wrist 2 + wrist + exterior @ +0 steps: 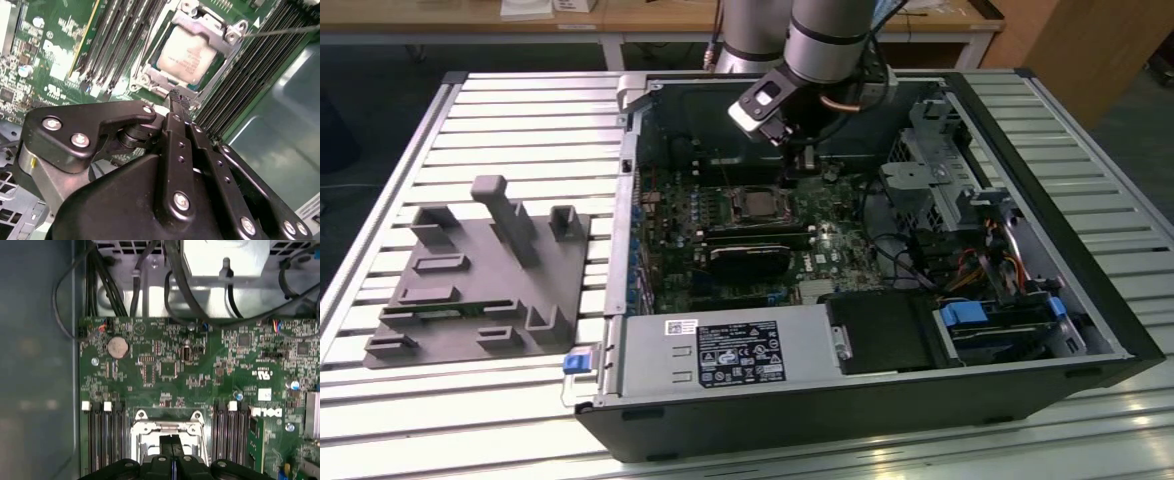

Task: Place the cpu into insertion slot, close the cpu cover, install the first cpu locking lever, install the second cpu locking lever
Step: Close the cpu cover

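There, the gripper (179, 99) hung with its fingers pressed together on nothing, close to the edge of the insertion slot (754, 205). In the exterior view it stood at about 1 o'clock from that slot, inside the open computer case (854, 420). The cpu (187, 54) lay seated in the slot, framed by the metal cover (200, 22). 1 thin lever (282, 31) stuck out from a corner.
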Motion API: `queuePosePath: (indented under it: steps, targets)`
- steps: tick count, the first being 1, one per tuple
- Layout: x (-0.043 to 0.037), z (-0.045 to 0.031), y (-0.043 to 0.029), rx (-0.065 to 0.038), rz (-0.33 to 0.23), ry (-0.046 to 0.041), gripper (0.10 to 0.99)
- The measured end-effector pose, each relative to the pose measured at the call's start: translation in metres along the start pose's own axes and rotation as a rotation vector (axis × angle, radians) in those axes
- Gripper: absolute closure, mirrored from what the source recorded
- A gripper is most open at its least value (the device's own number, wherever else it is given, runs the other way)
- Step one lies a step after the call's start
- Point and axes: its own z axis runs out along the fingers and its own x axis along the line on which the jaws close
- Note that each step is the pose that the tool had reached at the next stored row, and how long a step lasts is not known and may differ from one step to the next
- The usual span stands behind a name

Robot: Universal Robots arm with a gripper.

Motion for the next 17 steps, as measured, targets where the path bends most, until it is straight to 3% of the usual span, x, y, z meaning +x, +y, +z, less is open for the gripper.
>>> queuePosePath:
  steps: [3,6,7,9,12,17]
  targets:
    - [-0.0001,0.0009,-0.0078,-0.013,0.000,0.0004,0.980]
    - [-0.0003,0.0029,-0.0152,-0.033,-0.001,0.0007,0.980]
    - [-0.0008,0.0056,-0.0222,-0.051,-0.002,0.0010,0.980]
    - [-0.0013,0.0072,-0.0260,-0.059,-0.002,0.0010,0.980]
    - [-0.0023,0.0096,-0.0315,-0.067,-0.002,0.0012,0.980]
    - [-0.0033,0.0129,-0.0408,-0.069,-0.002,0.0013,0.980]
